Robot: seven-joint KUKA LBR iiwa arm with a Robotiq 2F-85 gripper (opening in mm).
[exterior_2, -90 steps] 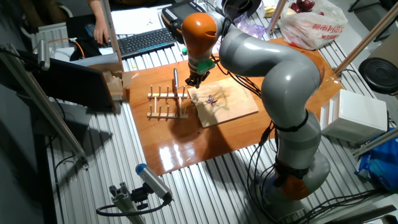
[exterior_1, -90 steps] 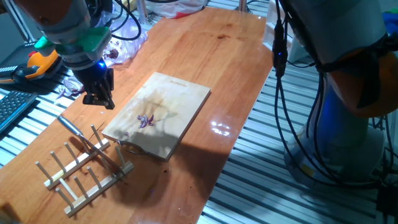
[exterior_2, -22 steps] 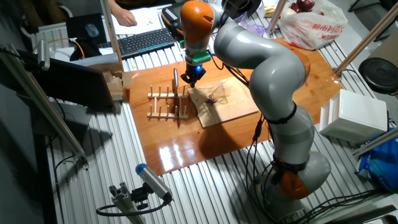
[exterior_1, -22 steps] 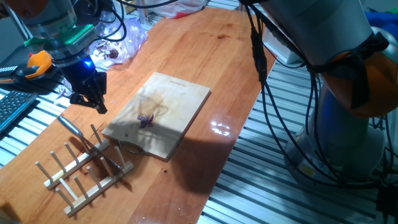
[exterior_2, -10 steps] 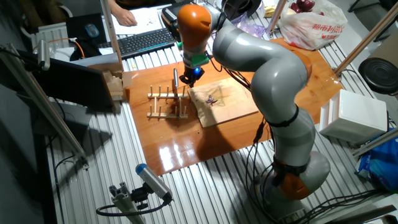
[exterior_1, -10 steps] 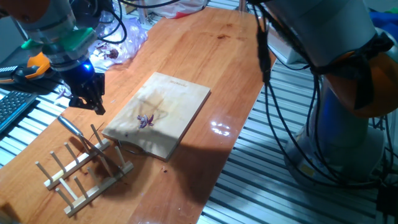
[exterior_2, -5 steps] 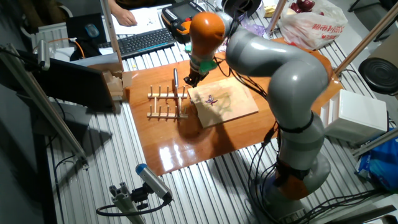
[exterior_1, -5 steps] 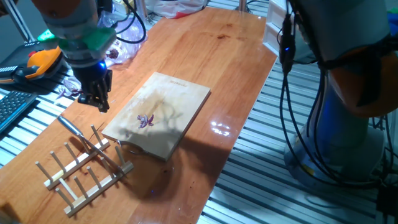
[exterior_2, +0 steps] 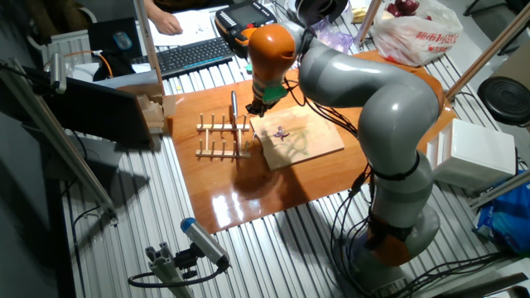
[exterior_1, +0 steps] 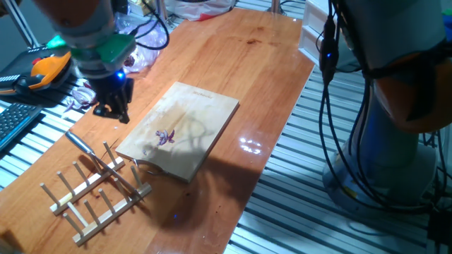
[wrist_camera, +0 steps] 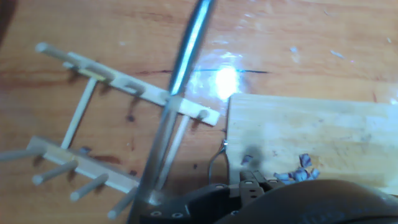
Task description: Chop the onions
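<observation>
The onions (exterior_1: 164,137) are a few small purple bits on the wooden cutting board (exterior_1: 194,113). They also show in the other fixed view (exterior_2: 281,132) and in the hand view (wrist_camera: 300,174). My gripper (exterior_1: 113,111) hangs just off the board's left edge, above the table, with its fingers closed and nothing in them. A metal-handled knife (exterior_1: 79,141) leans in the wooden peg rack (exterior_1: 92,190) in front of the gripper. In the hand view the knife's handle (wrist_camera: 184,56) runs from the top down across the rack (wrist_camera: 93,124).
A plastic bag of onion scraps (exterior_1: 134,56) lies behind the gripper at the table's back left. An orange tool (exterior_1: 42,70) and a keyboard (exterior_2: 190,54) sit off the table's edge. Cables hang from the arm (exterior_2: 364,91) at the right.
My gripper is about where it was, near the board's left edge. The knife, rack and onion bits have not moved.
</observation>
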